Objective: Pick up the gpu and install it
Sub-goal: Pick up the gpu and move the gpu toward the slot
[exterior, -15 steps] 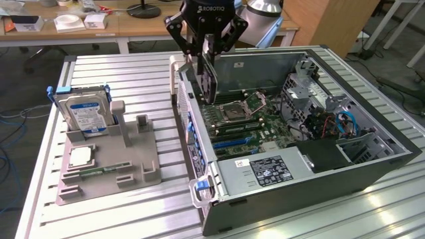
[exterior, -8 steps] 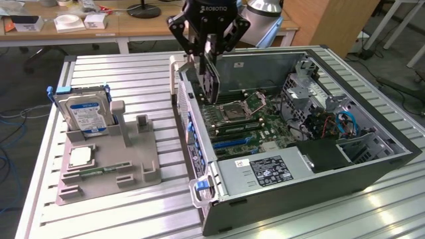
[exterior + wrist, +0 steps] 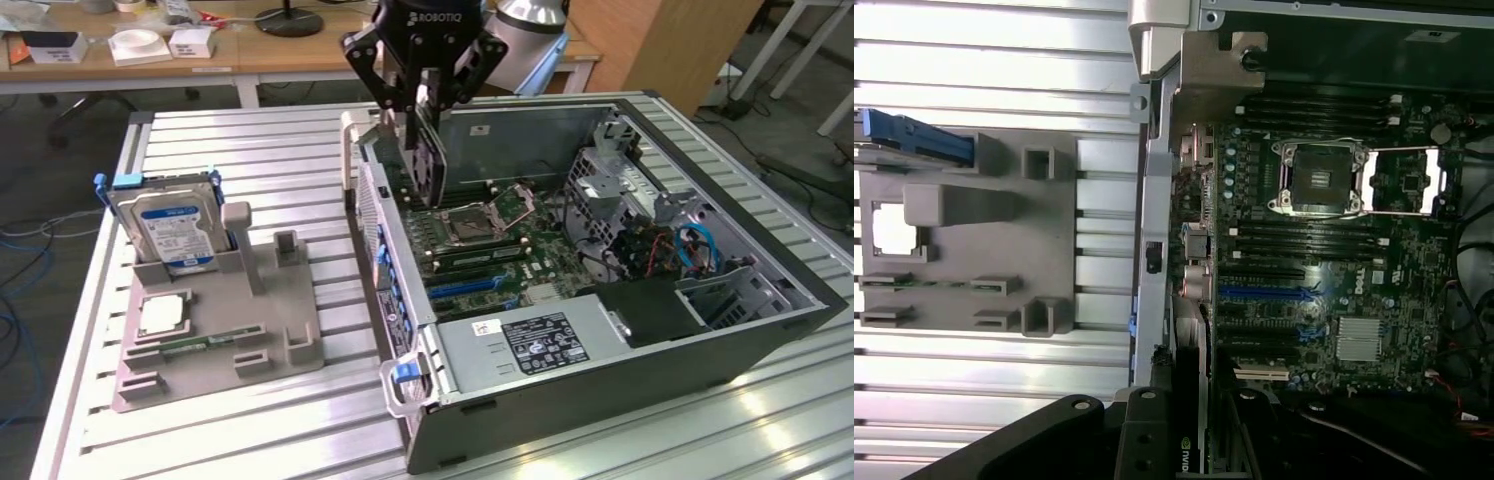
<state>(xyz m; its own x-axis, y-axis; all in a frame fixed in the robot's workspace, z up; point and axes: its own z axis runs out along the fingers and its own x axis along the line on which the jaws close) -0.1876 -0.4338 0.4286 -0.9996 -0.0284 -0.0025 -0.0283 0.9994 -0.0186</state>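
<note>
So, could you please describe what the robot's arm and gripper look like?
The gripper is black, with two jointed linkage fingers and white ROBOTIQ lettering across its body. The arm above it is a rounded silver-grey segment.

gpu (image 3: 431,165) top hidden by pincer (image 3: 427,100), arm (image 3: 529,10) cut off at ext. view's top edge

The gpu (image 3: 430,160) — a thin dark card — hangs upright on edge over the open case (image 3: 574,415).

case (image 3: 747,330) on table (image 3: 240,140), tray (image 3: 300,345) on the exterior view's left of it, drive (image 3: 171,232) upright in tray, gpu (image 3: 430,165) up over motherboard (image 3: 487,245)
</note>
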